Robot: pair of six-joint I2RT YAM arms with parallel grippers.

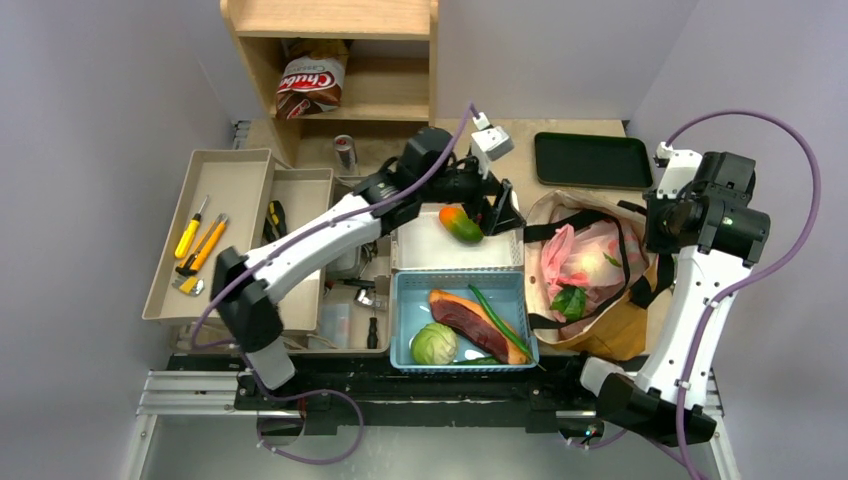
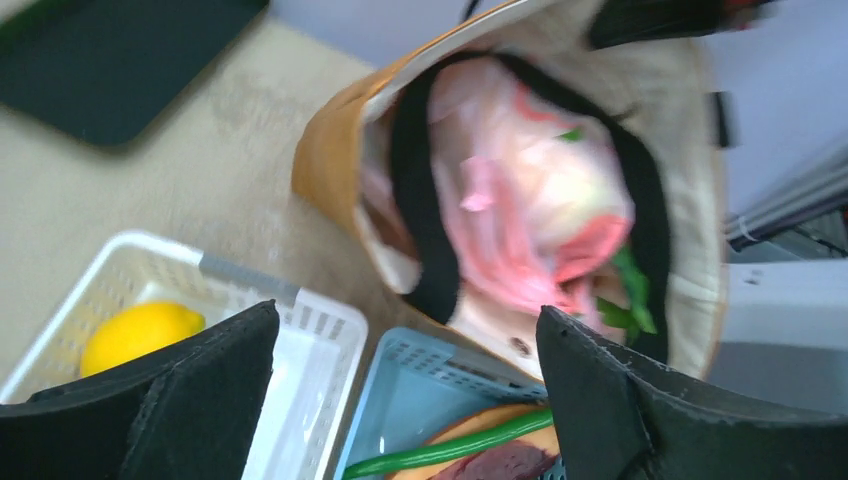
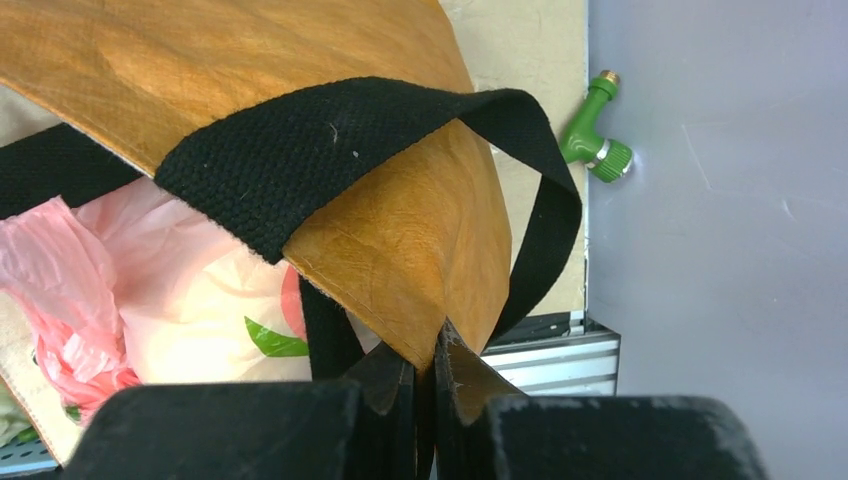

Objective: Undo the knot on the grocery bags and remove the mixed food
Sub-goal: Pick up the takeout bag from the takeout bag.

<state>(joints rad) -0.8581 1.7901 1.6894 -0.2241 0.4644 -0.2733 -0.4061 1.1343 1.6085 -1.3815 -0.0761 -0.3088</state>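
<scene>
Here, the brown paper bag is pinched by the closed right gripper.
The pink plastic bag inside is crossed by black straps; the left gripper is held open over the white basket.

**Robotics laboratory test cell.** My left arm and right arm are mounted on an aluminium rail at the near edge of a worktop enclosed by plain grey partition walls. Staged props share the surface: grocery bags, plastic baskets, a tray of hand tools and a wooden shelf.
</scene>
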